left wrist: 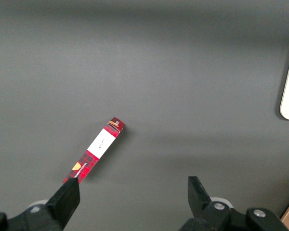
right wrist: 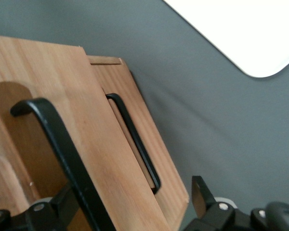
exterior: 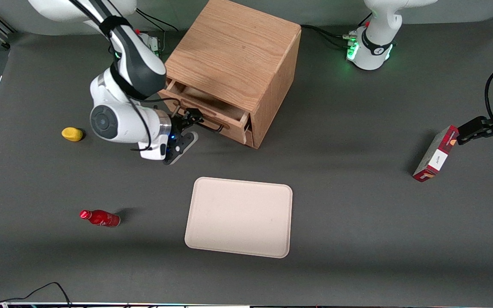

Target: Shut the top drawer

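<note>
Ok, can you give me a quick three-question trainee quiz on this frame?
1. True or false: the top drawer is fully shut.
2. Which lies nearer the front camera, the red bottle or the yellow object?
3. Fill in: the open claw sits in front of the top drawer, at its black ____.

Key: 1 false, it stands partly pulled out; 2 the red bottle; 3 handle.

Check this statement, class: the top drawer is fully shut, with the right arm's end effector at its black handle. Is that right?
One detail is wrong. The top drawer is not shut: the front view shows it pulled partly out of the oak cabinet, its inside visible. The rest holds: the end effector is at the black handle.
</note>
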Tool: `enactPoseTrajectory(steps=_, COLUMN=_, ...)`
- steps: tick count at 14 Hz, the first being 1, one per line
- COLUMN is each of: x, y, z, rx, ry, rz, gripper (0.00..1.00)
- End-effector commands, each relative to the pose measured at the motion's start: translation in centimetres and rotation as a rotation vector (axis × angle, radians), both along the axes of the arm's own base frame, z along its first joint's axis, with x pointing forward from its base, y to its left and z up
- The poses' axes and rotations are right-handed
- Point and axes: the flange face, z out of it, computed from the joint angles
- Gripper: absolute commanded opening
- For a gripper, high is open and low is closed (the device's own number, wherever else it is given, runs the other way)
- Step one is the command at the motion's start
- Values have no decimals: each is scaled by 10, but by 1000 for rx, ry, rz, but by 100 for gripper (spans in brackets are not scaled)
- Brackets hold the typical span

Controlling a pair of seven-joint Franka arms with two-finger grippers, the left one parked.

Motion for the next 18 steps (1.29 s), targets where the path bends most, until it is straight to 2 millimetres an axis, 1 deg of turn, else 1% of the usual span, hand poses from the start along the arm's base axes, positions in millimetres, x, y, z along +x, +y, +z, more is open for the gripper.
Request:
enactPoseTrajectory(steps=1, x=-30, y=3, z=9, rx=11, ry=6, rz=-43, gripper=100)
enactPoseTrajectory(steps=2, x=-36, y=2, z=12, rx=7, ry=1, rz=-46, gripper=100)
enactPoseTrajectory(steps=3, x=-46, y=7, z=13, rx=15, ry=9, rz=-41, gripper=100)
enactPoseTrajectory(steps=4, x=-53, y=8, z=15, rx=20, ry=11, rz=-49, gripper=100)
enactPoseTrajectory(steps=6, x=-63, y=7, z=17, rx=13, ry=8, rz=-48, gripper=100)
enactPoseTrajectory(steps=8, x=-74, y=13, z=20, rx=27, ry=15, rz=-50, gripper=100)
enactPoseTrajectory(steps=9, x=-75, y=14, z=21, rx=30, ry=14, rz=-51, gripper=100)
enactPoseTrajectory(steps=10, x=-71, y=14, z=21, rx=34, ry=15, rz=-50, gripper=100)
enactPoseTrajectory(steps=11, x=-64, y=14, z=26, rx=38, ry=-1, rz=-47, gripper=100)
enactPoseTrajectory(steps=12, x=-57, y=15, z=35, rx=31, ry=-30, rz=-33, gripper=100)
enactPoseTrajectory(steps=13, x=-50, y=16, z=49, rx=13, ry=-73, rz=-11, gripper=100)
enactPoseTrajectory(steps=14, x=-42, y=17, z=67, rx=7, ry=-108, rz=5, gripper=100)
enactPoseTrajectory(steps=15, x=-39, y=18, z=84, rx=9, ry=-116, rz=17, gripper=100)
enactPoseTrajectory(steps=17, x=-25, y=10, z=121, rx=-19, ry=-165, rz=46, gripper=100)
enactPoseTrajectory(steps=18, x=-19, y=6, z=144, rx=-41, ry=-200, rz=63, gripper=100)
